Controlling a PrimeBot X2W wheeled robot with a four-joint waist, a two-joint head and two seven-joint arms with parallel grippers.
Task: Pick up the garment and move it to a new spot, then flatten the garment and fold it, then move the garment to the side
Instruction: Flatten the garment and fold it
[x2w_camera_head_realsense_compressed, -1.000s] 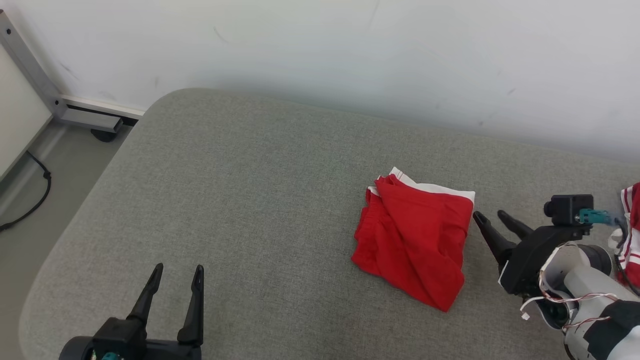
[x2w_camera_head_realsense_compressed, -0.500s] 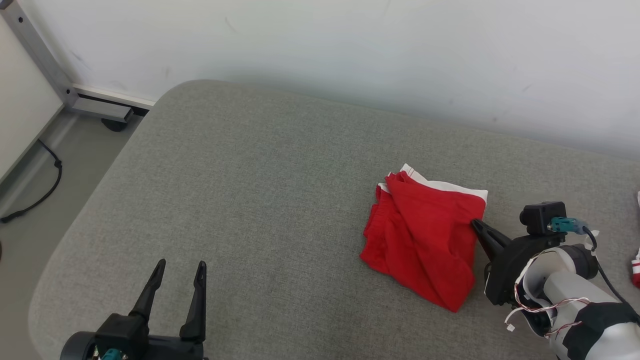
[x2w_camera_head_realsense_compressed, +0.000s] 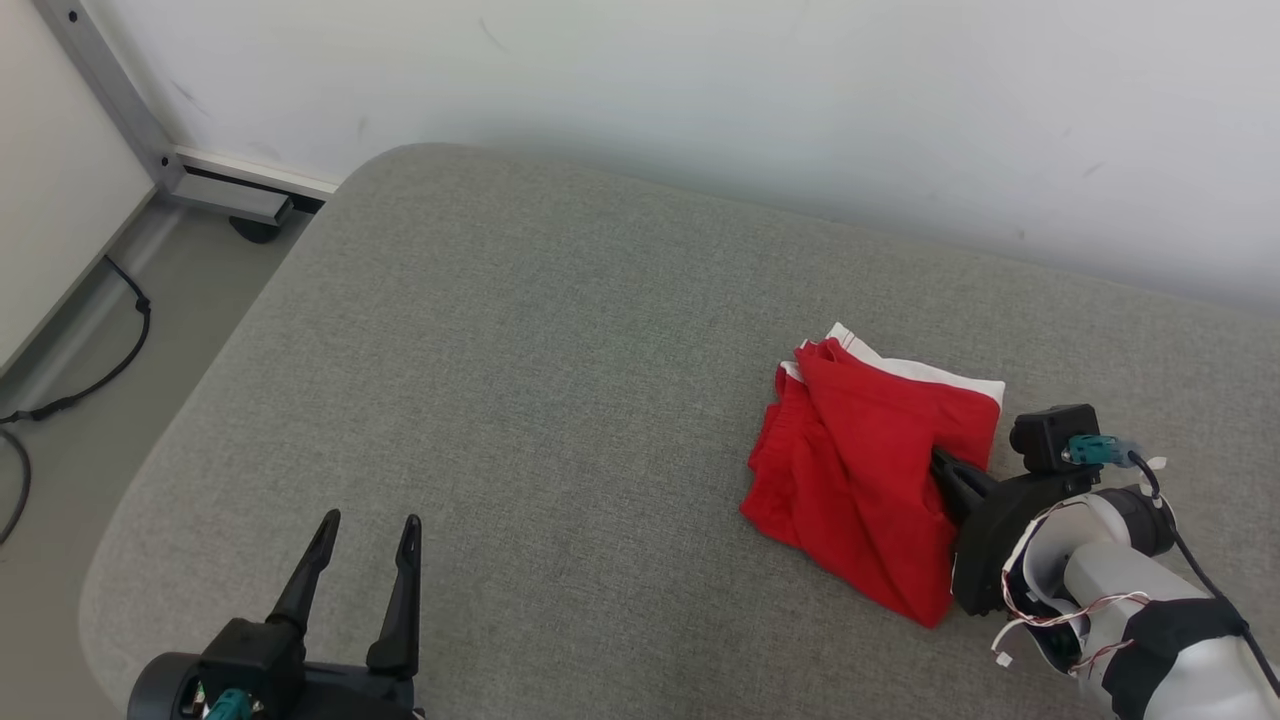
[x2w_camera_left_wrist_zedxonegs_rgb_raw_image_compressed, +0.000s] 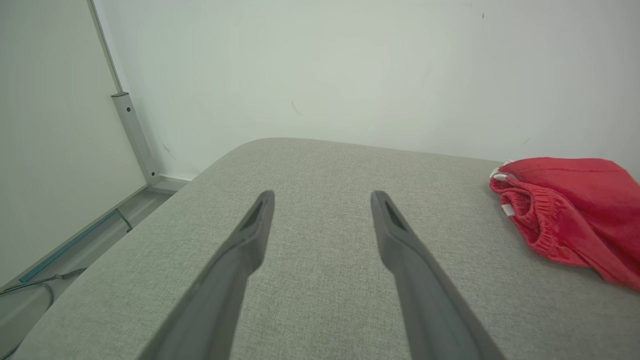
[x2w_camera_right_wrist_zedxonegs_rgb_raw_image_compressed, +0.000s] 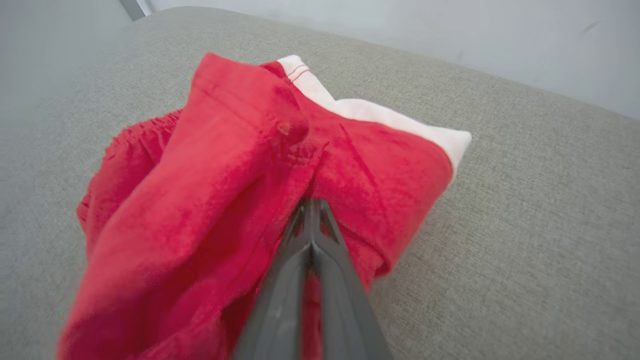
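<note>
One garment (x2w_camera_head_realsense_compressed: 860, 470), red shorts with a white band (x2w_camera_head_realsense_compressed: 925, 368), roughly folded and rumpled, lies on the right half of the grey fabric-covered tabletop (x2w_camera_head_realsense_compressed: 560, 380), well apart from the left tool (x2w_camera_head_realsense_compressed: 370, 518). Soft, light, limp cloth: it will likely sag and open when lifted, and the layers may slide apart. Nothing fragile; the fabric looks fleecy, so probably not slippery. Best hold is a thick edge, hem or elastic waistband, through all layers; a pinch on one layer would likely just peel up the top flap. The right tool (x2w_camera_head_realsense_compressed: 938, 462) comes in low at the garment's right edge. In the right wrist view its fingers are pressed together with red cloth bunched round the tips, so it is clamped on a fold there; can't tell how many layers are caught. The left tool's fingers are wide apart, holding nothing, over bare tabletop at the near left. A second ago the right tool was spread and just beside that edge, not touching. Half a second ago it was together at the edge. Now it is deeper in the cloth, which puckers round it. Left tool unchanged. The head camera has swung, so the whole-scene shift isn't the garment moving. Garment shape about the same, not lifted yet.
</note>
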